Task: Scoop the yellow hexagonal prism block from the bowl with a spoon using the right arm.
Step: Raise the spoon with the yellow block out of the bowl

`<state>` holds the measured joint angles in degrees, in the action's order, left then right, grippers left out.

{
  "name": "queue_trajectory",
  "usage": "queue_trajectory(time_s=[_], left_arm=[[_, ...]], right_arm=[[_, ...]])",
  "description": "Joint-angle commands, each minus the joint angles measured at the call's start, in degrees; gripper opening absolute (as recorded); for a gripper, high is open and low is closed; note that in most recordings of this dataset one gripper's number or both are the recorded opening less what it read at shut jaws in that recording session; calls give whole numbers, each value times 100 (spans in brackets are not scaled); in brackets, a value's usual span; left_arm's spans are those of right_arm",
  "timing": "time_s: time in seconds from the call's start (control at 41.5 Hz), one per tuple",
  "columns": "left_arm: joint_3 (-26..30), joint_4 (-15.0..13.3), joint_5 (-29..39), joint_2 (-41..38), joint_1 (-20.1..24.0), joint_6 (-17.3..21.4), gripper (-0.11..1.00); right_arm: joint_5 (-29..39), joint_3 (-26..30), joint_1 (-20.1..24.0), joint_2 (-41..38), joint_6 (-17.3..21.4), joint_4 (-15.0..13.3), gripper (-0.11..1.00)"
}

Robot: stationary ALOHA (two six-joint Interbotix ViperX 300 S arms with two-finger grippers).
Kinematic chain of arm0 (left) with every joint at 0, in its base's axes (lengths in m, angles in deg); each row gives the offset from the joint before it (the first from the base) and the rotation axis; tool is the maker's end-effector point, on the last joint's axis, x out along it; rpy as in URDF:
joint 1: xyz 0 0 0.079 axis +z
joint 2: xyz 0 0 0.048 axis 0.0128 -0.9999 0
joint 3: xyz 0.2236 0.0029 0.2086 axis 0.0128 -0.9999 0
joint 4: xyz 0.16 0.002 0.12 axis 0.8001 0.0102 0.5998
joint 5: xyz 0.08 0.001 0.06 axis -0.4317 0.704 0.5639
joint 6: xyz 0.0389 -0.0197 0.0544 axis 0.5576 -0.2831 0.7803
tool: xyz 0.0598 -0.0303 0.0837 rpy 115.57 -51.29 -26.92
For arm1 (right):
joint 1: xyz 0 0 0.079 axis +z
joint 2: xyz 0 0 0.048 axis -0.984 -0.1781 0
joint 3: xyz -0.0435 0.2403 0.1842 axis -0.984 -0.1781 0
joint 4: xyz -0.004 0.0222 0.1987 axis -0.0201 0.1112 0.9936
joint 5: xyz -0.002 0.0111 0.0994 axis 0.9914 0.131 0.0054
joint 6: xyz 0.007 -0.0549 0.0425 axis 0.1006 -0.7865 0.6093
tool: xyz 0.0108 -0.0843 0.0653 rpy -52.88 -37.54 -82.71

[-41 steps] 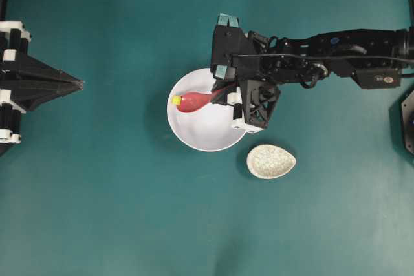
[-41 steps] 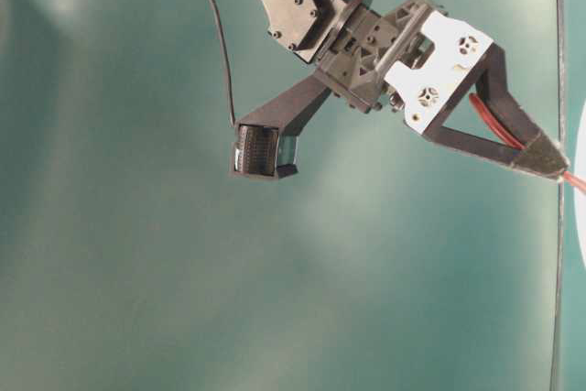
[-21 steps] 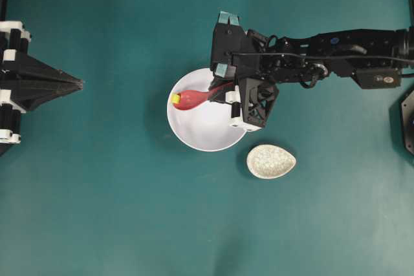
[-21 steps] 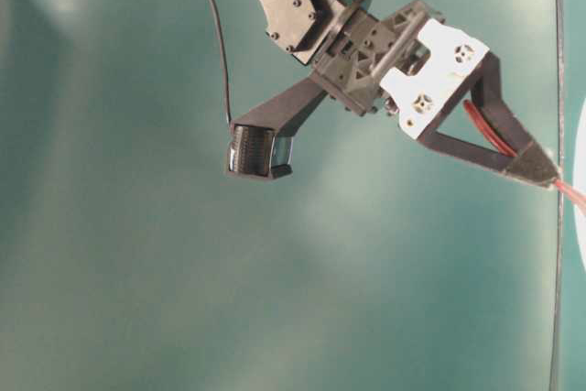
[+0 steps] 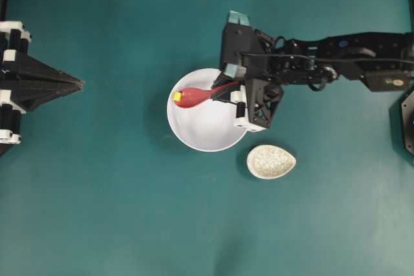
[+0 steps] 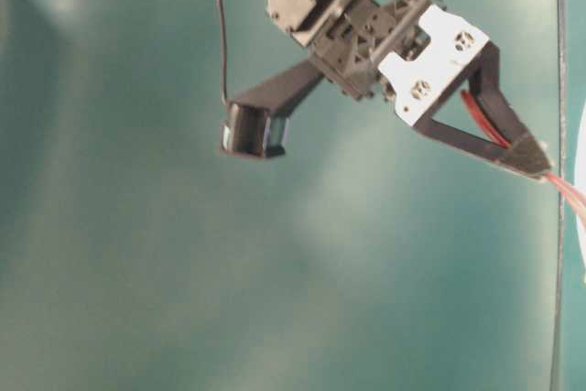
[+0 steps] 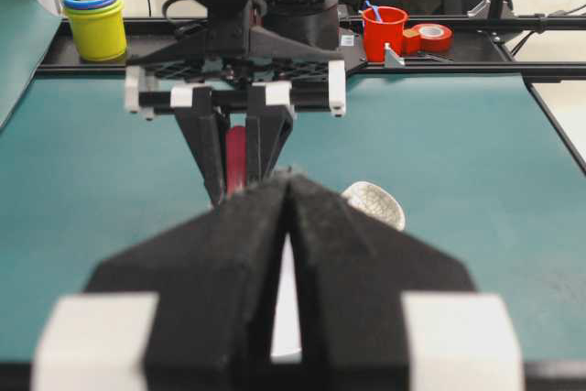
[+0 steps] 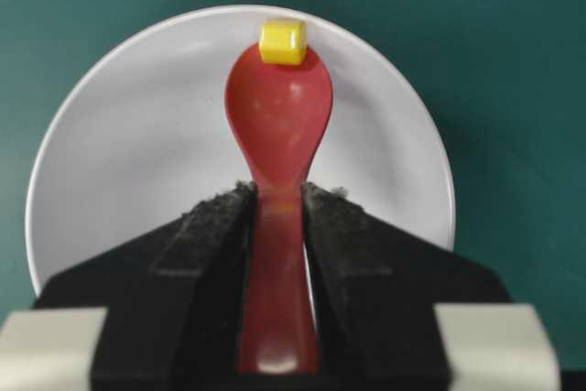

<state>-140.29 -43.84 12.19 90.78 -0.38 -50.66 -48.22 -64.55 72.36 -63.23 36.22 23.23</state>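
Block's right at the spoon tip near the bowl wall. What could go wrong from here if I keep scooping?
1. The yellow block sits at the very tip of the spoon, against the far rim of the bowl; pushing on could pop it over the rim or roll it sideways rather than into the scoop.
2. The right gripper pinches only the narrow handle, so pressing against the bowl wall might twist the spoon.
3. That push could also slide the bowl.

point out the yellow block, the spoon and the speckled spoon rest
yellow block (image 8: 282,43), right wrist view, its top face
spoon (image 8: 278,112), right wrist view, middle of the scoop
speckled spoon rest (image 5: 271,161), overhead view, its centre
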Motion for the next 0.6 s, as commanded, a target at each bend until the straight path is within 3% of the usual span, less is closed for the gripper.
queue_trajectory(time_s=[0.0, 0.386, 0.579], left_arm=[[149, 9, -53, -53, 9, -9, 0], [149, 9, -53, -53, 9, -9, 0], [149, 9, -53, -53, 9, -9, 0]], right_arm=[[-290, -114, 62, 308, 18, 44, 25], [-2127, -1125, 378, 1195, 88, 79, 25], [-2918, -1749, 545, 1942, 316, 79, 25]])
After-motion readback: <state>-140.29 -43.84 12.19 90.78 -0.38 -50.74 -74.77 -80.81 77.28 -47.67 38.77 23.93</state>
